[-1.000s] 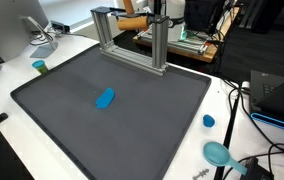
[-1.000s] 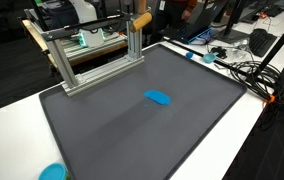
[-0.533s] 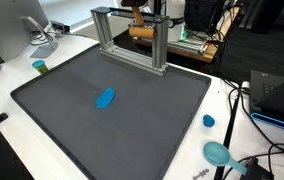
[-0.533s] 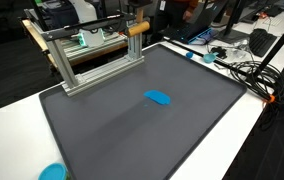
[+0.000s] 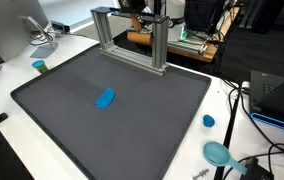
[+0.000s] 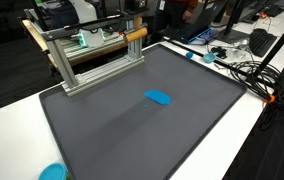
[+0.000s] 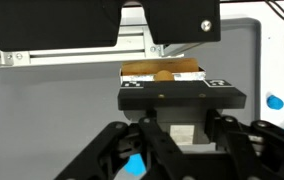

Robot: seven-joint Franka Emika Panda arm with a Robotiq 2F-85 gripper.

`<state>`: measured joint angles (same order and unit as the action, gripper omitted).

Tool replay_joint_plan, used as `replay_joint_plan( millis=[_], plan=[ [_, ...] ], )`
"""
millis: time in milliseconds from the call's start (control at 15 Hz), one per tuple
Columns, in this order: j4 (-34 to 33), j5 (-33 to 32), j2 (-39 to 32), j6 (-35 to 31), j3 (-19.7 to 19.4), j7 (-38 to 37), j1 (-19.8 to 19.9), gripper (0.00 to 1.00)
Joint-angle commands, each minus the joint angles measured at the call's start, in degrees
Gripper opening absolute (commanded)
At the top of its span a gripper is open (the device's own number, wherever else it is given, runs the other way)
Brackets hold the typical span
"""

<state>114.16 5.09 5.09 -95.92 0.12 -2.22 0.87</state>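
The pincer (image 6: 133, 28) is clamped on one tan wooden cylinder (image 6: 139, 36), which hangs above the grey mat, close to the top of one silver aluminium frame (image 6: 92, 55). The frame stands at the edge of one dark grey mat (image 6: 122, 125). One blue oval piece (image 6: 158, 97) lies mid-mat, well apart. One small blue cap (image 5: 208, 121) and one teal scoop (image 5: 217, 153) sit off the mat.

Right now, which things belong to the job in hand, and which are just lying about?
In hand: tool, wooden piece it grips, aluminium frame.
Lying about: blue piece on the grey mat, blue cap, teal scoop, green cup.
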Motion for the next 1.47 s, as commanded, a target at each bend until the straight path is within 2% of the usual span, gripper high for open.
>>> replay_joint_plan(
  millis=[0, 400, 1200, 1267, 1400],
  plan=[
    [5.92, -2.00, 6.03, -1.95, -1.08, 2.79, 0.56, 0.22],
    [11.31, -4.55, 11.47, -3.56, -2.30, 6.58, 0.91, 0.22],
    [20.42, -3.10, 21.02, -2.30, -3.04, 8.16, 0.62, 0.22],
    [20.85, -2.78, 21.45, -2.10, -3.13, 8.09, 0.60, 0.68],
    [21.61, -2.82, 22.30, -1.89, -3.24, 7.90, 0.66, 0.79]
  ],
)
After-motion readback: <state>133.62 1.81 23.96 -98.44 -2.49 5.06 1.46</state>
